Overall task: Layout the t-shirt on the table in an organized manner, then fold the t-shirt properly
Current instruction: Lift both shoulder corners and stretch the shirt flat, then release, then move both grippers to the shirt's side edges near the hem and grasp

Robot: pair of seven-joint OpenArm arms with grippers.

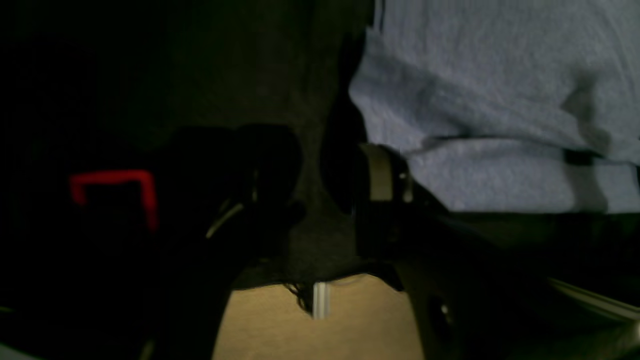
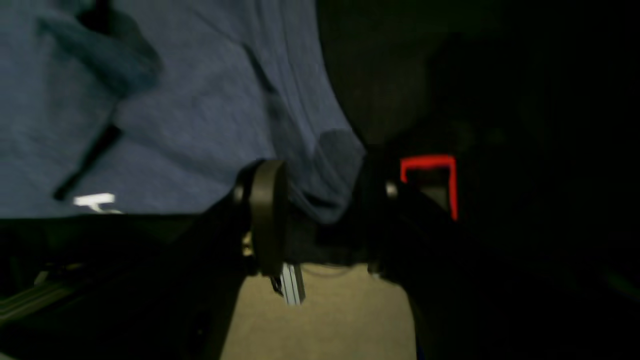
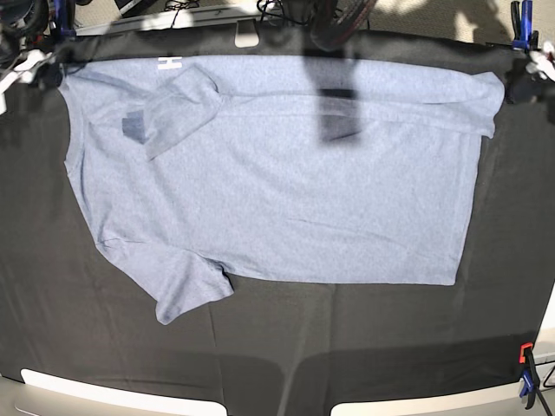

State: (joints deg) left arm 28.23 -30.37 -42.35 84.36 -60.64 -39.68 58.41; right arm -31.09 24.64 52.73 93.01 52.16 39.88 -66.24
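Note:
The light blue-grey t-shirt [image 3: 286, 182] lies spread flat and sideways on the black table [image 3: 347, 329], hem to the right. One sleeve [image 3: 186, 295] points to the near edge; the other [image 3: 173, 108] is folded onto the body. A bit of white lettering [image 3: 169, 63] shows at the far edge. My right gripper [image 3: 39, 69] is at the far left corner; in its wrist view it [image 2: 325, 210] stands open with a fold of the t-shirt [image 2: 330, 165] below the fingers. My left gripper [image 3: 525, 84] is at the far right corner, open [image 1: 330, 190], well above the t-shirt's edge [image 1: 500, 100].
Blue clamps [image 3: 523, 17] stand at the table's far corners and an orange and blue clamp [image 3: 526, 381] at the near right. Both wrist views show the table's far edge with tan floor [image 1: 320, 325] beyond it. An arm's shadow [image 3: 334, 104] crosses the shirt.

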